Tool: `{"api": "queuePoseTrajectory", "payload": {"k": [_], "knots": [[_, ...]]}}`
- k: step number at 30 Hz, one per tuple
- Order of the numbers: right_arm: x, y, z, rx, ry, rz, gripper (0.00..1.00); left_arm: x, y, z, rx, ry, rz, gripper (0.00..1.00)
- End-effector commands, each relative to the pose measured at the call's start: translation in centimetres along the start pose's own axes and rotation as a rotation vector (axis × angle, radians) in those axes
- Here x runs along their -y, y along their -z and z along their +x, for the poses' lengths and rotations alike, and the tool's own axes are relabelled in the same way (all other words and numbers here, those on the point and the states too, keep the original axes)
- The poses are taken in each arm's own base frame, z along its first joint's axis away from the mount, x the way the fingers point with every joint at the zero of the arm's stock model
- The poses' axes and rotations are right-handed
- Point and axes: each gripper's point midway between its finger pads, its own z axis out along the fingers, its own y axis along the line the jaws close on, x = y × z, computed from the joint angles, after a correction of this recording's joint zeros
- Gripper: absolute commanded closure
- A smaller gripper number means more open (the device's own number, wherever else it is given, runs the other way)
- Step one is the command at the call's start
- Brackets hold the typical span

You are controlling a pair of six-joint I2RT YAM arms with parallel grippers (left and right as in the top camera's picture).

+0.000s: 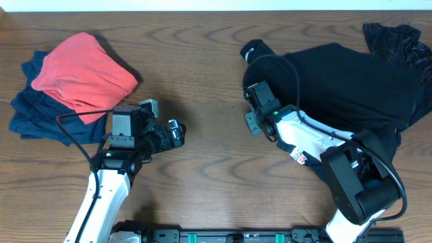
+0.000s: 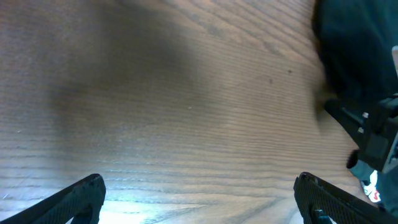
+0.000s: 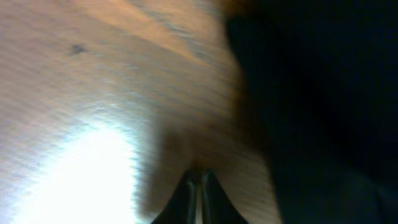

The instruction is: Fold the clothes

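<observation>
On the right side of the table [image 1: 202,61], the black garment [image 1: 351,81] lay spread. The right gripper [image 1: 252,123] sat just beside its left edge, fingers pressed together, seemingly on nothing, though that wrist view was blurred. The left gripper [image 1: 174,133] hovered mid-table, fingers spread wide. A red garment [image 1: 84,77] lay on navy clothes [image 1: 34,118] at far left.

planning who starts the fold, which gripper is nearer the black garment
Right. The right gripper sits shut at the left edge of the black garment; the left gripper hangs open over the table, nearer the coral garment.
</observation>
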Motion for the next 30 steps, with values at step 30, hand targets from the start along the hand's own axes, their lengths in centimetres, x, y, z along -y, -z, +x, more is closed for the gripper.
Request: {"api": "queuePoseTrajectory", "payload": {"k": [30], "knots": [[19.1,16.1,1.1,0.181,-0.573,0.175,0.43,17.6,-17.9,5.9,-0.16,-0.075,0.402,0.02]]}}
